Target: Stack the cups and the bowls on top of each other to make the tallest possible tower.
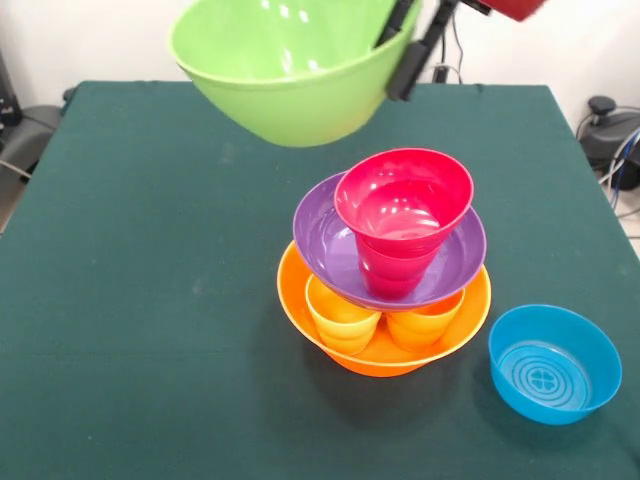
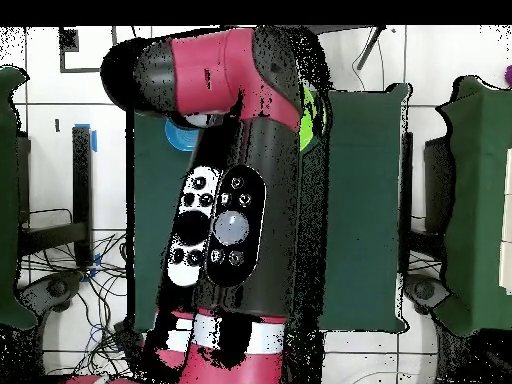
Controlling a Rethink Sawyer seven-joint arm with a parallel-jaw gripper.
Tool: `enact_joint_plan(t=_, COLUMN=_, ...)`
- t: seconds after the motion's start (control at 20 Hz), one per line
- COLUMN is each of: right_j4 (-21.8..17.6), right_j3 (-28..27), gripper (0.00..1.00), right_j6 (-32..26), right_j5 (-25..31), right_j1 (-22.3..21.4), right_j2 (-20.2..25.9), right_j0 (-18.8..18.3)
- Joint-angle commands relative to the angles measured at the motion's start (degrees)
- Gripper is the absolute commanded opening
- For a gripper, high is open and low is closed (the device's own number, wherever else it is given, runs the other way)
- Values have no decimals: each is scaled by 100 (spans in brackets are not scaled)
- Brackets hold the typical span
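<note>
Tower (image 1: 385,290) partly up, mid-table: orange bowl (image 1: 300,300) as base w/ two cups (image 1: 342,318) inside, purple bowl (image 1: 320,240) on those, red bowl (image 1: 403,195) on top over a red cup (image 1: 392,275). My gripper (image 1: 405,45) is pinching the rim of the green bowl (image 1: 285,70), tilted, up in the air, back-left of tower. Blue bowl (image 1: 555,362) sits alone by the tower. Left, I'd say: green, then blue, plus anything I can't see.
</note>
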Motion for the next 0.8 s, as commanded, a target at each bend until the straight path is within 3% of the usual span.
enact_joint_plan(t=0.05, right_j4=-11, right_j3=-254, gripper=0, right_j6=205, right_j5=829, right_j1=530, right_j2=326, right_j0=174)
enact_joint_plan(t=0.5, right_j4=89, right_j3=-392, gripper=0, right_j6=622, right_j5=835, right_j1=686, right_j2=202, right_j0=387)
enact_joint_plan(t=0.8, right_j4=181, right_j3=-191, gripper=0, right_j6=815, right_j5=749, right_j1=707, right_j2=100, right_j0=474)
